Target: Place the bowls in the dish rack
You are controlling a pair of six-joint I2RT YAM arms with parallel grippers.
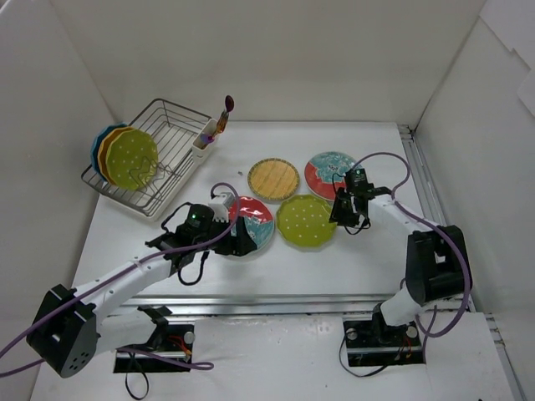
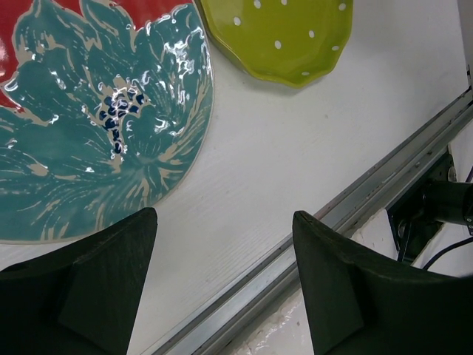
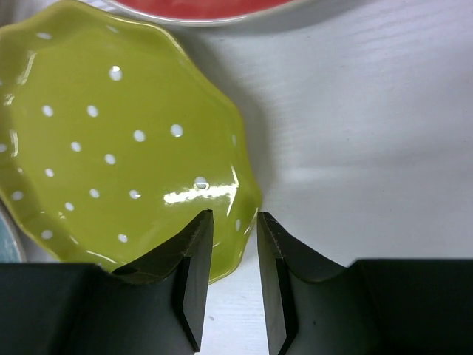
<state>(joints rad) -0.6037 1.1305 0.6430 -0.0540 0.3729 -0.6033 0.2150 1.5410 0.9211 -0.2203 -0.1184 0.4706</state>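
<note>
The wire dish rack (image 1: 174,125) stands at the back left with three bowls on edge in it, blue, orange and a dotted green one (image 1: 132,159). Flat on the table lie a tan woven bowl (image 1: 273,179), two red-and-teal bowls (image 1: 328,174) (image 1: 255,221) and a dotted green bowl (image 1: 305,220). My left gripper (image 2: 225,222) is open above bare table, just beside the near red-and-teal bowl (image 2: 96,126). My right gripper (image 3: 235,218) is open a narrow way, its jaws straddling the green bowl's (image 3: 111,140) rim with a gap showing.
A white utensil cup (image 1: 203,142) holding a purple-tipped utensil sits on the rack's right corner. A metal rail (image 2: 384,170) runs along the table's near edge, close to my left gripper. White walls enclose the table on three sides.
</note>
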